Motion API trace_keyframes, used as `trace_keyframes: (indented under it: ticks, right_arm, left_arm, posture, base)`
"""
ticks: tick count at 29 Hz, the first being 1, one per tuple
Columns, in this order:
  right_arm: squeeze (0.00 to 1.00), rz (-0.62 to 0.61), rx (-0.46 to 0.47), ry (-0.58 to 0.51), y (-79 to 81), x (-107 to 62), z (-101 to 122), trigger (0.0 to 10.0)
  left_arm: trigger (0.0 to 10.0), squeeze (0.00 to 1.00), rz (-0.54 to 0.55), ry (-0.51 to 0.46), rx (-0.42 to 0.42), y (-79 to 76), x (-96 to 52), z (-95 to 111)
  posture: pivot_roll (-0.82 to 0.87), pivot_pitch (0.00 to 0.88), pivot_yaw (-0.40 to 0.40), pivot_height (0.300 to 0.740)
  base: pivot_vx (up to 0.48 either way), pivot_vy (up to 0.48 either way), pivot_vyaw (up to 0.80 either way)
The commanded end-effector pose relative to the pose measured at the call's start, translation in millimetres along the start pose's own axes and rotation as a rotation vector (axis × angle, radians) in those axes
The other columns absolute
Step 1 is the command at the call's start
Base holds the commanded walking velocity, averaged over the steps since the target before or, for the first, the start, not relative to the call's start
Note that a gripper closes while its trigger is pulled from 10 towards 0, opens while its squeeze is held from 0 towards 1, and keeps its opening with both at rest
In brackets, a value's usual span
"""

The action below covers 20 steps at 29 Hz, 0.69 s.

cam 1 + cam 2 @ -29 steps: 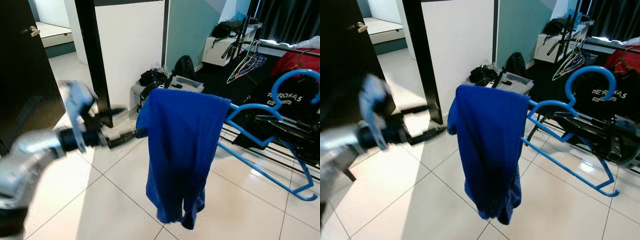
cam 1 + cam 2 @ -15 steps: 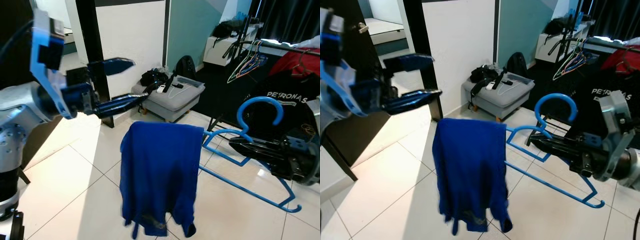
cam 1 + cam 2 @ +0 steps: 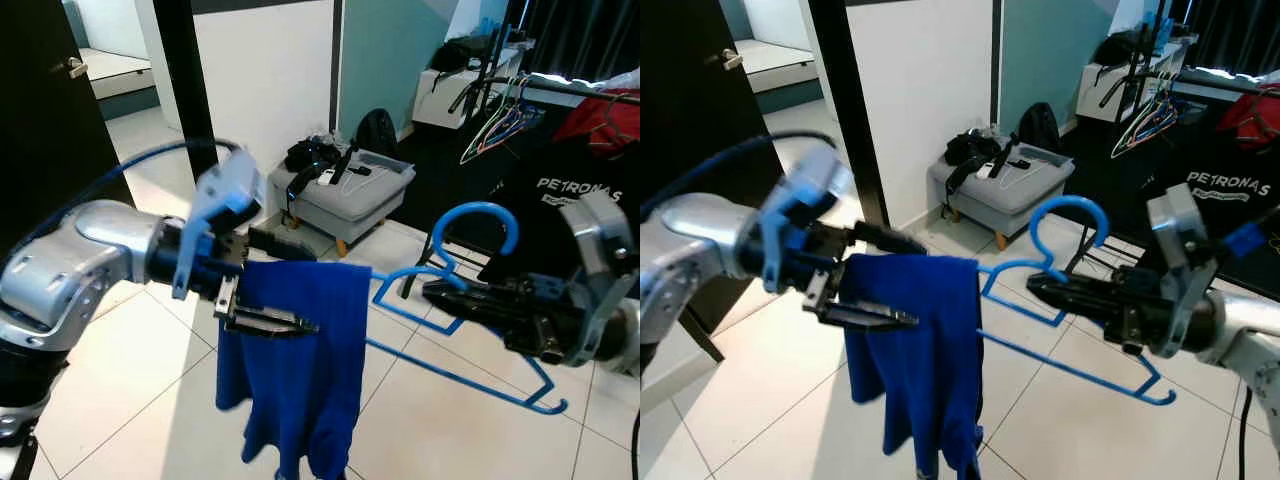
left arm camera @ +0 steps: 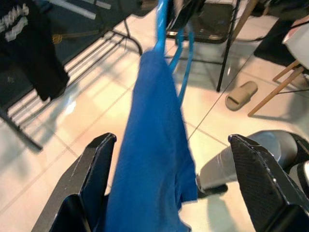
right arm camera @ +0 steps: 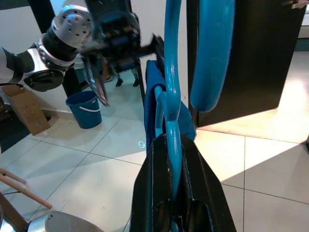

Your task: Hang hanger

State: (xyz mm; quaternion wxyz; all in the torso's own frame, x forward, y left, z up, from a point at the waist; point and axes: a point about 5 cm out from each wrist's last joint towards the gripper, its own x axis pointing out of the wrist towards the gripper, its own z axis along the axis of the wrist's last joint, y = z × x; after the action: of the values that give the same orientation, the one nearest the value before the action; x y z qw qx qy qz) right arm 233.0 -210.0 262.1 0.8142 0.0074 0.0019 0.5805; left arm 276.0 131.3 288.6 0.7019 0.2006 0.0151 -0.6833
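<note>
Hanger [image 3: 455, 300], blue plastic, sits at centre-right of your left eye view, tilted, its hook curling upward; your right gripper [image 3: 440, 294] is pinched tight on it just below the hook, and your right wrist view shows the black fingers [image 5: 157, 193] pressed against the blue bar; a blue garment [image 3: 295, 370] drapes over the hanger's near end and hangs down at lower centre; your left gripper [image 3: 275, 285] is at centre-left with its fingers spread wide, one above the cloth's top edge and one in front of it, straddling the fabric without pinching it; behind, a grey stool [image 3: 350, 190] stands on white tiles by the wall; a clothes rack [image 3: 560, 90] with more hangers occupies the upper right.
</note>
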Motion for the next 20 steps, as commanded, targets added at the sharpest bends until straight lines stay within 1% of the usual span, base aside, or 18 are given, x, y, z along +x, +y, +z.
trace_keyframes:
  ticks: [1, 6, 8, 11, 12, 15, 17, 20]
  right_arm:
    - [0.00, 0.044, -0.050, -0.024, 5.2, 4.8, 7.9, 10.0]
    - [0.00, 0.064, -0.067, -0.025, 6.8, 7.8, 10.3, 10.0]
    - [0.00, 0.065, -0.069, -0.025, 6.4, 8.1, 10.1, 10.0]
    - [0.00, 0.064, -0.072, -0.023, 5.7, 8.9, 9.8, 10.0]
    - [0.00, 0.065, -0.074, -0.022, 5.5, 9.2, 9.8, 10.0]
    - [0.00, 0.066, -0.075, -0.022, 5.5, 9.4, 9.9, 10.0]
    - [0.00, 0.066, -0.075, -0.022, 5.5, 9.4, 9.9, 10.0]
    - [0.00, 0.069, -0.077, -0.022, 5.9, 9.8, 10.7, 10.0]
  left_arm:
    - [10.0, 0.00, 0.036, 0.048, -0.001, 3.2, -5.4, -3.6]
    - [10.0, 0.00, 0.089, 0.060, -0.002, 10.7, -6.0, -4.8]
    - [10.0, 0.00, 0.083, 0.065, -0.005, 11.1, -6.0, -4.8]
    - [10.0, 0.00, 0.042, 0.069, -0.021, 7.2, -6.0, -6.1]
    - [0.0, 0.00, 0.006, 0.081, -0.031, 3.2, -6.4, -8.1]
    - [0.0, 0.00, -0.035, 0.092, -0.043, -1.4, -6.8, -10.2]
    - [0.0, 0.00, -0.035, 0.092, -0.043, -1.4, -6.8, -10.2]
    - [0.0, 0.00, -0.048, 0.117, -0.046, -2.9, -6.3, -13.8]
  posture:
    - [-0.05, 0.000, 0.029, 0.740]
    - [-0.04, 0.000, 0.028, 0.740]
    - [-0.04, 0.000, 0.028, 0.740]
    - [-0.04, 0.000, 0.028, 0.740]
    - [-0.04, 0.000, 0.028, 0.740]
    - [-0.05, 0.000, 0.027, 0.740]
    - [-0.05, 0.000, 0.027, 0.740]
    - [-0.05, 0.000, 0.026, 0.740]
  base:
    - [0.000, 0.000, 0.00]
    - [0.000, 0.000, 0.00]
    - [0.000, 0.000, 0.00]
    - [0.000, 0.000, 0.00]
    - [0.000, 0.000, 0.00]
    - [0.000, 0.000, 0.00]
    - [0.000, 0.000, 0.00]
    - [0.000, 0.000, 0.00]
